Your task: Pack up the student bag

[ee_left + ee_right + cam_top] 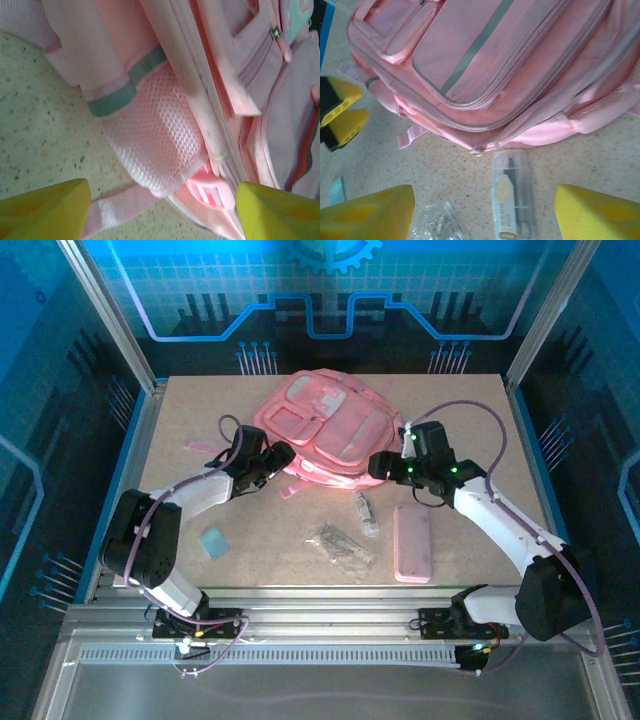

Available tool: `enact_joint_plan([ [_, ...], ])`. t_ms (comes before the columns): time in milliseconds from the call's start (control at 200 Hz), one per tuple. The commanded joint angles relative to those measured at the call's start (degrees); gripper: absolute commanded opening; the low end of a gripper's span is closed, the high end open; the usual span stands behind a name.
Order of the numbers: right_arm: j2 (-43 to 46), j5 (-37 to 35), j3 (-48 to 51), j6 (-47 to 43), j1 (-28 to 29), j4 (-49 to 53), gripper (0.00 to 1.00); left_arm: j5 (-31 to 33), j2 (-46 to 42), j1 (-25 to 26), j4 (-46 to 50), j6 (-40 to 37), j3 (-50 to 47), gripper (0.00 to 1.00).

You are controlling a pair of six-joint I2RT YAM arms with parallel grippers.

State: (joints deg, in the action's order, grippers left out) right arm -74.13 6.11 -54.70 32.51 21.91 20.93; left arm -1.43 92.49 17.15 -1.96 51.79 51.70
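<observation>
Lying rear-centre on bench [200,420]: student bag [325,430], long axis roughly nine-to-three. Left fingers [45,210] spread, empty, closest at its eight o'clock corner; right fingers [370,210] spread, empty, at four.

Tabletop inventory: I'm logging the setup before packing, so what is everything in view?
student bag: one, pink, far centre of the table
clear case: one, transparent, just in front of the bag
plastic bag: one, clear and crumpled, near centre
pencil case: one, pink, near right
small flat pad: one, light blue, near left
table: one, speckled beige
left tool: one, yellow fingers, open, by the bag's left side
right tool: one, yellow fingers, open, by the bag's right near side
</observation>
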Motion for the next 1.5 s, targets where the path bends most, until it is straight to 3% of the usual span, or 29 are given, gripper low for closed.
enact_joint_plan([
  [0,1.33,-1.86,1.5,1.51,3.72,-4.76,0.72,2.2,3.93,-0.71,-10.94,3.78,-0.9,0.74],
  [235,2.68,-3.8,1.74,1.58,6.98,-2.52,0.64,1.07,11.96,-0.71,-17.33,6.02,1.15,0.61],
  [365,4.05,-4.35,2.39,2.06,7.68,-2.39,0.64,0.46,12.77,-0.71,-17.58,7.75,-0.63,0.62],
  [540,3.69,-4.71,2.1,1.96,8.45,-2.16,0.65,1.82,9.39,-0.71,-15.63,7.76,-5.65,0.71],
  [750,1.56,-4.6,0.71,1.76,9.49,-2.55,0.65,2.43,9.66,-0.71,-16.26,6.59,-5.67,0.69],
  [955,0.4,-5.05,0.18,1.3,12.32,-2.89,0.64,0.07,16.57,-0.71,-20.95,6.2,1.14,0.53],
  [1176,-3.44,-3.74,0.4,0.77,17.4,-7.6,0.5,-1.06,15.24,-0.28,-22.99,6.37,2.19,0.0],
  [1496,-17.44,-0.46,-2.76,1.88,21.91,-21.75,0.46,-0.41,3.79,4.93,-18.35,10.48,-0.04,0.0],
])
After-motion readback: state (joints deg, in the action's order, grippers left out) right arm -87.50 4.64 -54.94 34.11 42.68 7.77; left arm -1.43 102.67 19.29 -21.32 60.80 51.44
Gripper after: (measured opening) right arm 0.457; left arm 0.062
